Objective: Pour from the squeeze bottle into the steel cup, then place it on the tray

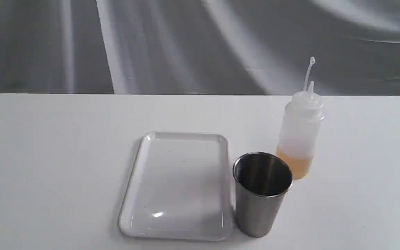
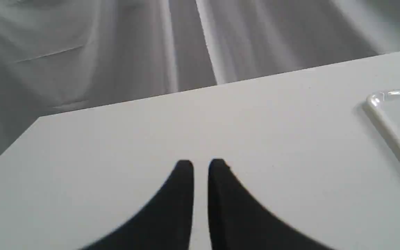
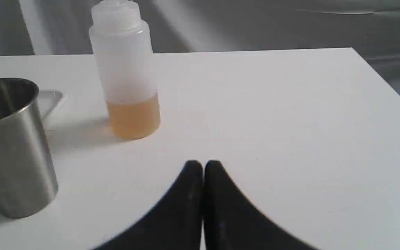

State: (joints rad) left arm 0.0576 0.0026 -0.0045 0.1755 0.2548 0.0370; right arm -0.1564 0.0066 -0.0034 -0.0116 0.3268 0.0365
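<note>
Field notes, before the grasp.

- Squeeze bottle [image 1: 300, 139]: stands upright on the tabletop [image 1: 47, 156], on the right side of the exterior view. Its long axis is vertical, nozzle up, with the cap strap sticking up beside the nozzle. Amber liquid fills only the bottom part. Nothing is touching it.
- Steel cup [image 1: 260, 194]: upright, mouth open, nearer the camera than the bottle and just beside the tray's [image 1: 179, 184] right edge. In the exterior view its rim overlaps the bottle's base. The right wrist view shows bare tabletop between the two, so they stand near each other but apart.
- Right tool [image 3: 202, 166]: fingers pressed together, nothing held, well above bare tabletop.
- Left tool [image 2: 201, 165]: fingers narrowly apart, with a thin slit of tabletop showing between them. It holds nothing. Only a corner of the tray is in its view, and no bottle.
- Neither arm shows in the exterior view.

The relation that matters: the bottle lies ahead of your right tool's fingertips and off their line toward the cup side. It is on the right arm's half of the tabletop, so the right arm is the nearer one.

My reading: no part of the task is done yet. You would need to spread the right tool first, then come at the body side-on, across the vertical axis. The cup sits close on the far flank, so mind it as you swing in. The bottle is bottom-heavy with so little liquid, but a nudge high on the body could still tip it.
</note>
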